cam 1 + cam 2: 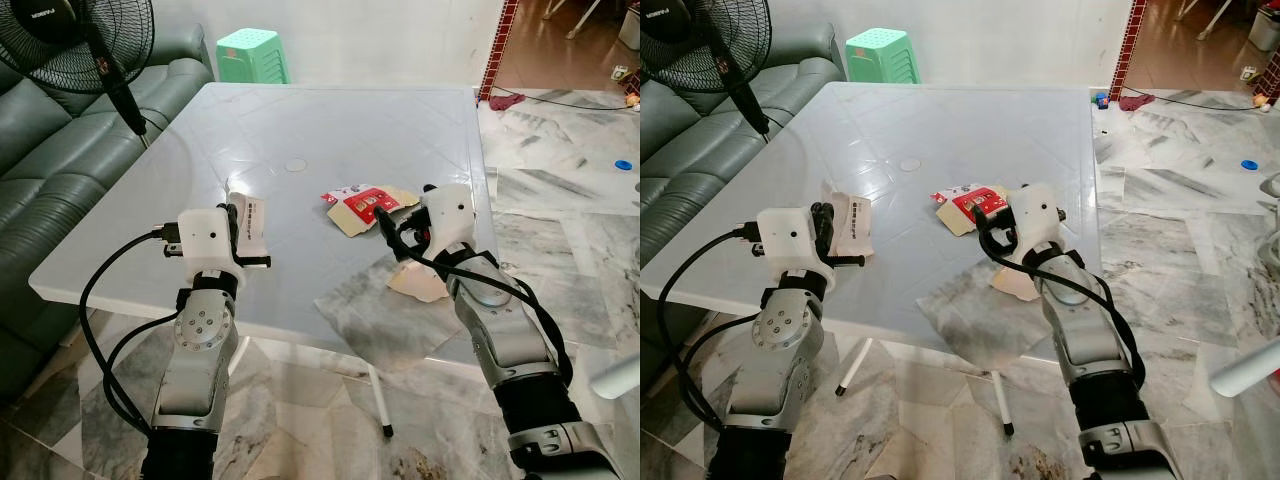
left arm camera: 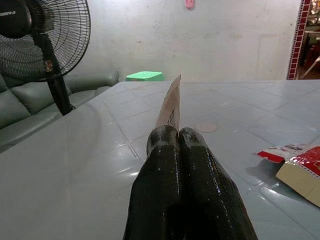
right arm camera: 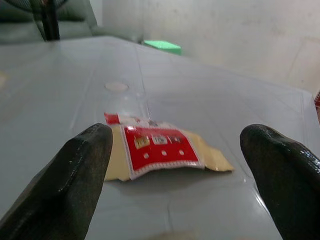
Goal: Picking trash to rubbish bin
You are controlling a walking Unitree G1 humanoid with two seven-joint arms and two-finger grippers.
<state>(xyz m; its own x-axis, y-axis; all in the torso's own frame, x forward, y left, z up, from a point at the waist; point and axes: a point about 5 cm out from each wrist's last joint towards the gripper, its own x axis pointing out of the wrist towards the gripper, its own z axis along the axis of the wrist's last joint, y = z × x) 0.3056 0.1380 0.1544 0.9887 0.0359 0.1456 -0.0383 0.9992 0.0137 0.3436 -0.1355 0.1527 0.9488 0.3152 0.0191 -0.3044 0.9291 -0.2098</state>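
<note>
Trash count on white table [image 1: 300, 110]: one red-and-tan wrapper [image 1: 362, 206] lying mid-table, its print too small to be read; one white printed slip [image 1: 252, 222] [image 1: 262, 236] pinched upright in closed left gripper; one torn beige scrap near right arm. Right gripper [image 3: 180, 165] is held wide open just short of the wrapper, nothing gripped. One fan [image 1: 75, 40] labelled "FUSION" is seen beside one green stool [image 1: 252, 55].

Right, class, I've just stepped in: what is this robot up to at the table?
It is clearing litter off a pale grey square table. The left gripper is shut on a white printed paper scrap, held above the table's near edge. The right gripper is open, its fingers spread on either side of a flattened red and cream packet lying on the tabletop, not yet gripped. A torn beige piece lies near the right arm.
</note>
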